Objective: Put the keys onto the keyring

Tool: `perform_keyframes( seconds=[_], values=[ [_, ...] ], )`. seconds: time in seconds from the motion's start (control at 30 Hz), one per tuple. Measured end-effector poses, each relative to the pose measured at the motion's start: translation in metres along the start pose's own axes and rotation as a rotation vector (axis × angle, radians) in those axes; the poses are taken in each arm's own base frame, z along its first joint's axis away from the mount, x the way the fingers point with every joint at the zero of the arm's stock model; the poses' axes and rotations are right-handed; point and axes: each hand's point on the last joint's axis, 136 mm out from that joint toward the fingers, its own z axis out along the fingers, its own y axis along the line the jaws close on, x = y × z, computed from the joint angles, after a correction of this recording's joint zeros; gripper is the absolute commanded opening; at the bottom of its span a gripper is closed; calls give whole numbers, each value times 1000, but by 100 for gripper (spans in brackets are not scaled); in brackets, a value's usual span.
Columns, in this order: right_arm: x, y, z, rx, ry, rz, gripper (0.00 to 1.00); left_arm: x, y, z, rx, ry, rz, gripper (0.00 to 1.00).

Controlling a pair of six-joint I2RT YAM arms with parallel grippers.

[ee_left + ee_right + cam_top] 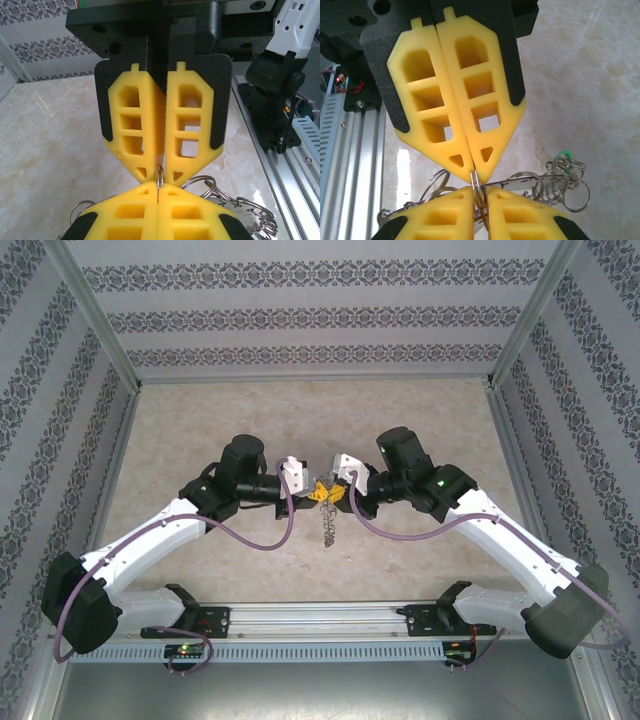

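The worktop (pixel 300 410) is beige and marble-veined. Floral-striped wall panels (pixel 320 310) enclose it. An aluminium rail (pixel 330 635) edges its near side.

Keyring (pixel 555 177) — a silvery tangle of loops — carries a small green bit (pixel 563 153).

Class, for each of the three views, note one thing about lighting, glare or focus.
Top external: even light, only soft shadows on the table, keyring too small to resolve. Left wrist: table washed pale, right gripper sharp. Right wrist: white glare on the table beside the rail.
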Motion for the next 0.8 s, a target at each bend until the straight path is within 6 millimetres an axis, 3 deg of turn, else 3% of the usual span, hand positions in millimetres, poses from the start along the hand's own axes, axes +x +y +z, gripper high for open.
perform_keyframes(
  seconds=[0.1,0.17,0.23,0.4,0.43,0.67,0.8],
  values=[
    [1,0,1,0,1,-9,14,2,-1,1,1,-3,-8,0],
    [1,-1,1,3,1,-18,3,3,-1,0,-1,-6,-11,0],
    [1,0,0,3,1,-22,0,3,-1,0,-7,-10,-14,0],
    [2,1,0,21,14,-46,0,3,-2,0,-5,-9,-17,1],
    [2,2,0,27,20,-55,0,4,-2,0,-3,-4,-17,7],
    [-5,7,-4,74,83,-114,0,-2,-5,-2,34,54,24,14],
    [-8,7,-5,87,106,-128,0,0,-4,-3,40,77,40,14]
  ],
)
